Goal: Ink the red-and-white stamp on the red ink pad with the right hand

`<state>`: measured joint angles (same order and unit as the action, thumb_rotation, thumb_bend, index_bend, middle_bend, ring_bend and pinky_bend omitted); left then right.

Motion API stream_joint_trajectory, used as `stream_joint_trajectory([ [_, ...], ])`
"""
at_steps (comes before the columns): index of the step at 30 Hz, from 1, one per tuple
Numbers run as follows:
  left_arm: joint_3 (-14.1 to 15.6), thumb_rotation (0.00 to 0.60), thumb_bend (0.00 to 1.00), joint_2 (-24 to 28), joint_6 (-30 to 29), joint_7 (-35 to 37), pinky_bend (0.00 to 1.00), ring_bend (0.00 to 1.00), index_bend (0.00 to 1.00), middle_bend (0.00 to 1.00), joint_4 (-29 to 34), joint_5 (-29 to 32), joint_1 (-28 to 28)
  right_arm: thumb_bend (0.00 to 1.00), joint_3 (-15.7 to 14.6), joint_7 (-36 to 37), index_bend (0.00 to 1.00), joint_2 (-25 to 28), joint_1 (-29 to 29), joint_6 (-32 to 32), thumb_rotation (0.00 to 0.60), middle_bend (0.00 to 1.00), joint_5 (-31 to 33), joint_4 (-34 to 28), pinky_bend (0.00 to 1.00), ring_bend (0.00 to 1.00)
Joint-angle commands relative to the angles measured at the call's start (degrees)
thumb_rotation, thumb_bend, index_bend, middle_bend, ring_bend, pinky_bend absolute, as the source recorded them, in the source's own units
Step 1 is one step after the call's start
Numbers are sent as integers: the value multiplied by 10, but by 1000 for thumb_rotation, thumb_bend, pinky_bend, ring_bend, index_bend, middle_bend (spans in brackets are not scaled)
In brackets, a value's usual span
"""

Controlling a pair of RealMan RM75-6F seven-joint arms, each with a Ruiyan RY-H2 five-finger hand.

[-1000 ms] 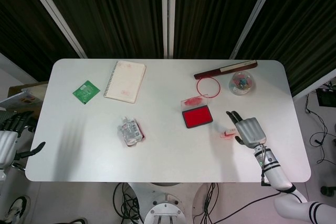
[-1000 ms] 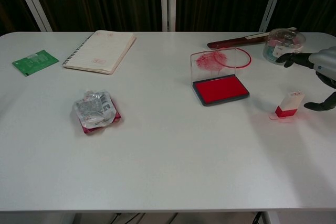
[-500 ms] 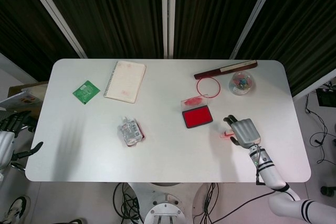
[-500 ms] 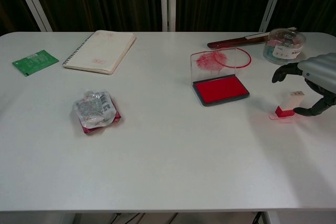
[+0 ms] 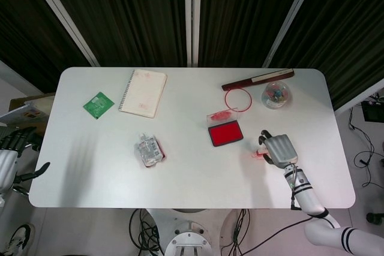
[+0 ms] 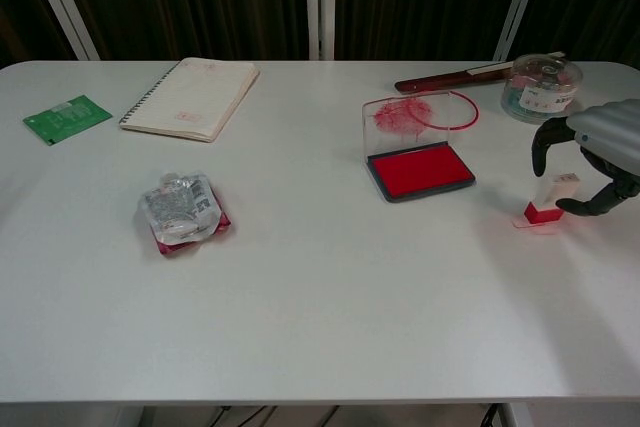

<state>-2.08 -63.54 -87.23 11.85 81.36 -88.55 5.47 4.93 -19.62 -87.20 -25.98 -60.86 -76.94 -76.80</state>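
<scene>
Chest view, right edge: the right hand (image 6: pixel 600 152) curls around the upright stamp (image 6: pixel 549 198) without clearly gripping it; the ink pad (image 6: pixel 420 171) lies open left of it, apart.

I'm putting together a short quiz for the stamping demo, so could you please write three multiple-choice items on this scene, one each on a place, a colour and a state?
1. Where does the red-and-white stamp stand relative to the red ink pad?
A. On the pad
B. On the table, toward the right robot hand's side
C. On the spiral notebook

2. What colour is the small flat packet?
A. Green
B. Blue
C. Yellow

3. What state is the ink pad's lid in?
A. Shut
B. Open, standing up behind the pad
C. Lying detached across the table

Answers: 1 B, the stamp stands upright on the table beneath the right robot hand, apart from the pad. 2 A, it is plainly green at the table's left edge. 3 B, the clear, ink-smeared lid rises behind the exposed red surface.
</scene>
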Motion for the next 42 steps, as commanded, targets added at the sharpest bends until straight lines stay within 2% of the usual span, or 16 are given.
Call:
stream_joint_trajectory([
  [1,0,434,192,0,0,0,218,131,103,134,0,-1,0,202,-1,1,458,-1,-2,0,600,262,-1,1,992,805],
  [25,0,435,199,0,2,6,218,131,103,134,-3,2,1,259,-3,-17,548,-4,-7,1,600,321,16,-1,992,805],
  [42,-1,446,199,-1,6,9,218,131,103,134,-5,4,2,270,-3,-13,572,-11,-9,-4,600,464,17,8,992,805],
])
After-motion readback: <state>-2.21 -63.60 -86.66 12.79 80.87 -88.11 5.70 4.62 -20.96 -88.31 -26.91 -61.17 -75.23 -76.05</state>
